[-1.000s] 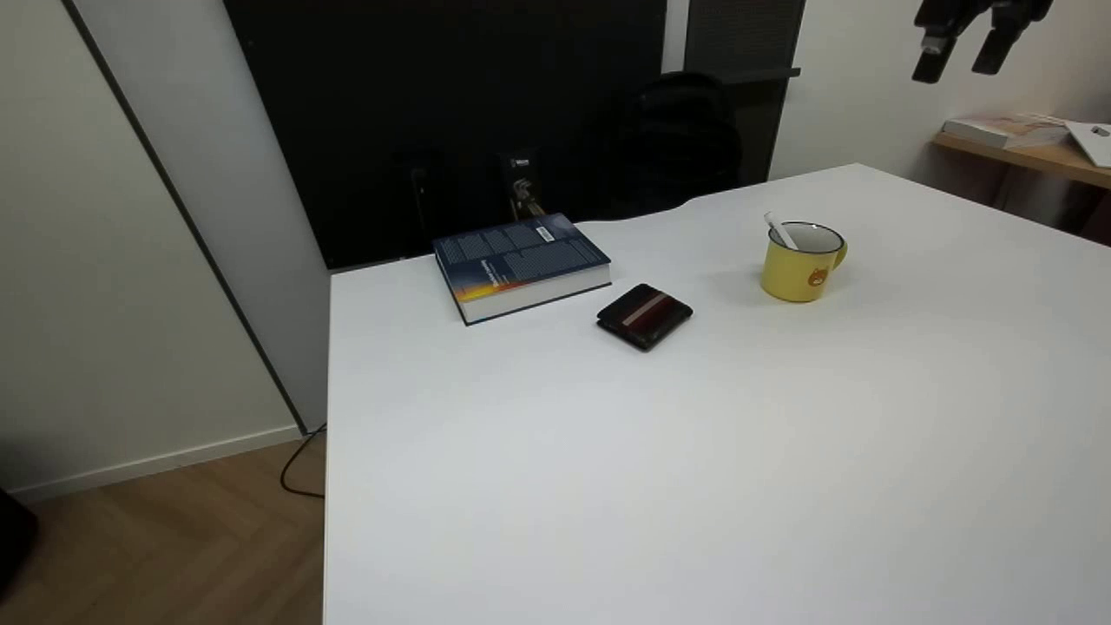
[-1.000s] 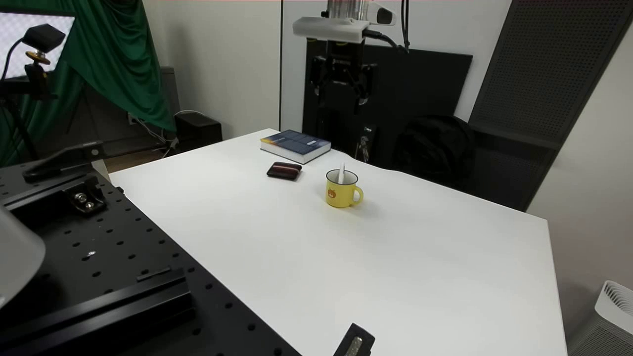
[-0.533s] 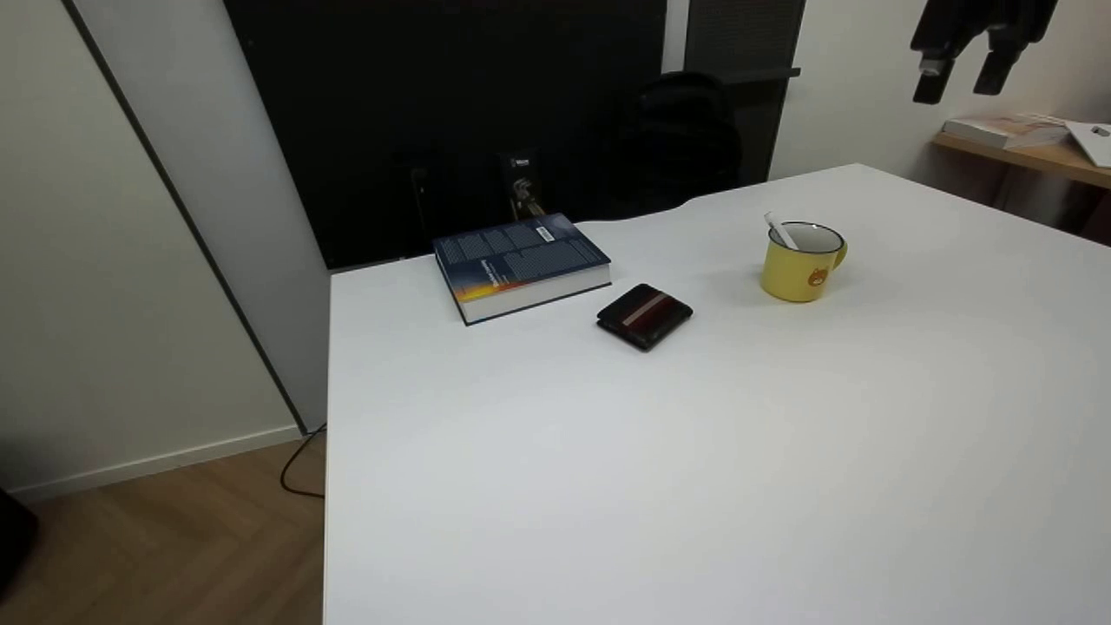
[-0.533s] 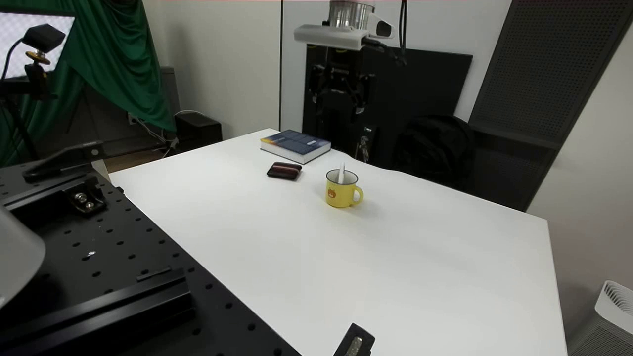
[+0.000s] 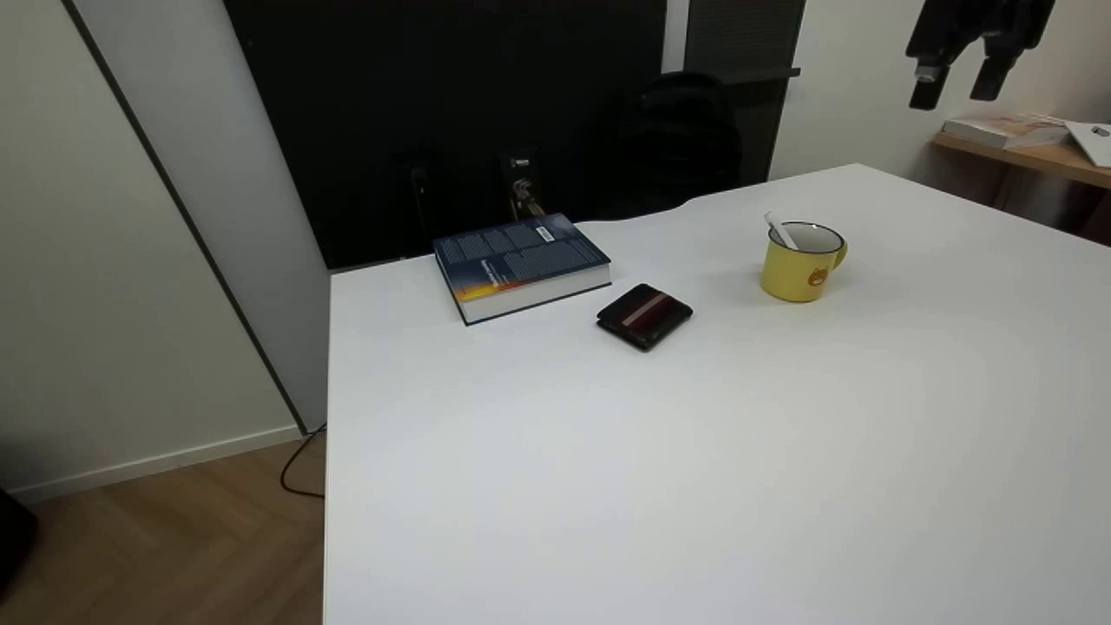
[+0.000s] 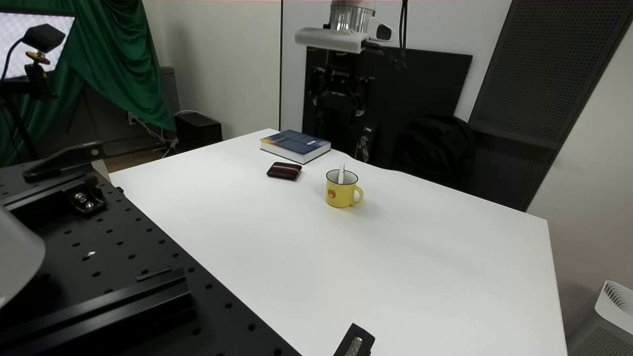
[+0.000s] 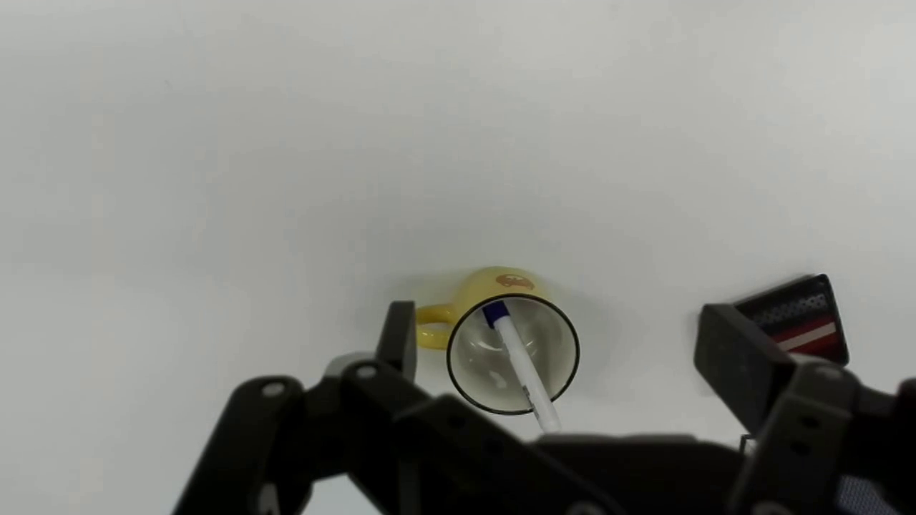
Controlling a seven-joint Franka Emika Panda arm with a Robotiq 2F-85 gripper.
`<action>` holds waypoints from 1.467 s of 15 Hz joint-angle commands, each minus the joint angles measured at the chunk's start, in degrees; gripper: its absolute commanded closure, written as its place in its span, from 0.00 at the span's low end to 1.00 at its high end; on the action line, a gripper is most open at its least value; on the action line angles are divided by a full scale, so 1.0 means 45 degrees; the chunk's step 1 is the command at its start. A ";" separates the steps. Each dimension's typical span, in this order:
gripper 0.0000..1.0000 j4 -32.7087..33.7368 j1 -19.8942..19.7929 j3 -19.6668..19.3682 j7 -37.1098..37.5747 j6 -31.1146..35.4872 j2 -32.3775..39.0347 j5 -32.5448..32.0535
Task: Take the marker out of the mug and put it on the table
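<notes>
- Tool (image 5: 955,94) wide, above the desk (image 5: 694,486).
- Wrist view: marker (image 7: 524,371) in mug (image 7: 551,336), white end toward five o'clock.
- Wallet (image 7: 801,322) at mug's three o'clock.

Mug (image 5: 792,276) upright on table (image 5: 660,469) in an exterior view, marker (image 5: 784,233) inside leaning left, end poking past the rim. Wallet (image 5: 645,317) left of mug, book (image 5: 525,252) further left. Gripper (image 5: 956,94) up and right of mug, jaws apart; depth hard to judge.
</notes>
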 commanded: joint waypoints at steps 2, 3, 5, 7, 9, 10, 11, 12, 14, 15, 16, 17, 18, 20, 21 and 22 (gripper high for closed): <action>0.00 0.0177 0.0134 -0.0141 0.0039 0.0594 0.0185 -0.0185; 0.00 0.0489 0.0056 -0.0058 -0.0168 0.0866 0.0360 -0.0206; 0.00 0.1248 -0.0101 0.0059 -0.0465 0.1324 0.0904 -0.0060; 0.00 0.1834 -0.0207 0.0119 -0.0620 0.1779 0.1371 0.0053; 0.00 0.2364 -0.0279 0.0151 -0.0785 0.2519 0.1905 0.0011; 0.00 0.2615 -0.0235 0.0090 -0.0747 0.2923 0.2174 -0.0084; 0.00 0.2981 -0.0257 0.0123 -0.0783 0.3146 0.2504 -0.0101; 0.00 0.3326 -0.0235 0.0109 -0.0763 0.3301 0.2819 -0.0154; 0.00 0.4124 -0.0170 0.0130 -0.0773 0.3357 0.3445 -0.0227; 0.00 0.4481 -0.0147 0.0151 -0.0800 0.3338 0.3710 -0.0251; 0.00 0.4853 -0.0116 0.0191 -0.0855 0.3277 0.3985 -0.0275; 0.00 0.5215 -0.0094 0.0246 -0.0886 0.3169 0.4253 -0.0267; 0.00 0.5596 -0.0084 0.0336 -0.0919 0.3017 0.4542 -0.0243; 0.00 0.6226 -0.0055 0.0477 -0.0987 0.2824 0.5060 -0.0221; 0.00 0.6555 -0.0070 0.0592 -0.1022 0.2663 0.5337 -0.0172; 0.00 0.6887 -0.0116 0.0727 -0.1083 0.2453 0.5606 -0.0104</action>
